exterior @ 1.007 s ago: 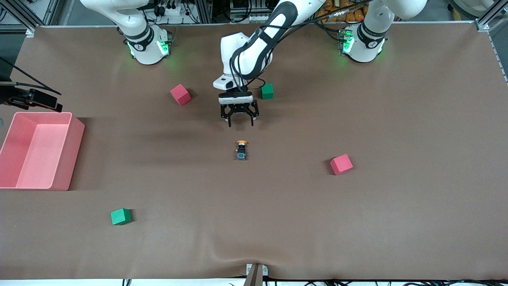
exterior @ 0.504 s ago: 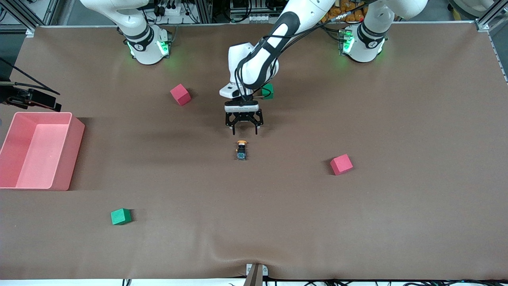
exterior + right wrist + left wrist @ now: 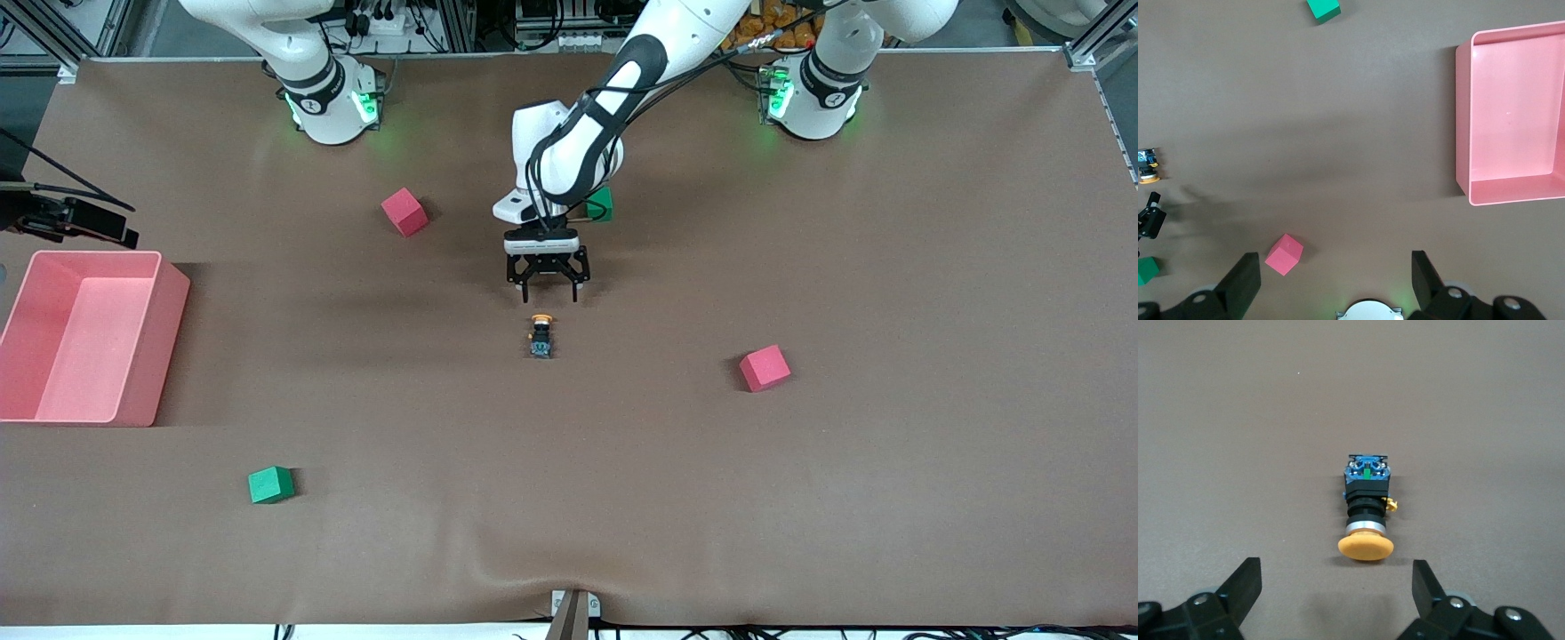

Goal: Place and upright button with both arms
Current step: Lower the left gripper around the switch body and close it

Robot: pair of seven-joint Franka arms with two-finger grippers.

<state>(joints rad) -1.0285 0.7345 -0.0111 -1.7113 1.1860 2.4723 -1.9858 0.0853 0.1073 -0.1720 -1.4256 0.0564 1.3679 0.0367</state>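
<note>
The button (image 3: 540,336) lies on its side mid-table, cap toward the robots. The left gripper (image 3: 548,292) hangs at its 12 o'clock, fingers (image 3: 1245,587) wide, touching nothing. The right gripper (image 3: 1336,280) waits high over its own end, fingers wide, empty.

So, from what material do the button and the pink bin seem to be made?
The button looks mostly plastic: a smooth matte orange cap, a black body and a bluish base, with a shiny ring under the cap that may be metal. The pink bin looks like moulded plastic, judging by its thin even walls, rounded corners and soft sheen.
</note>
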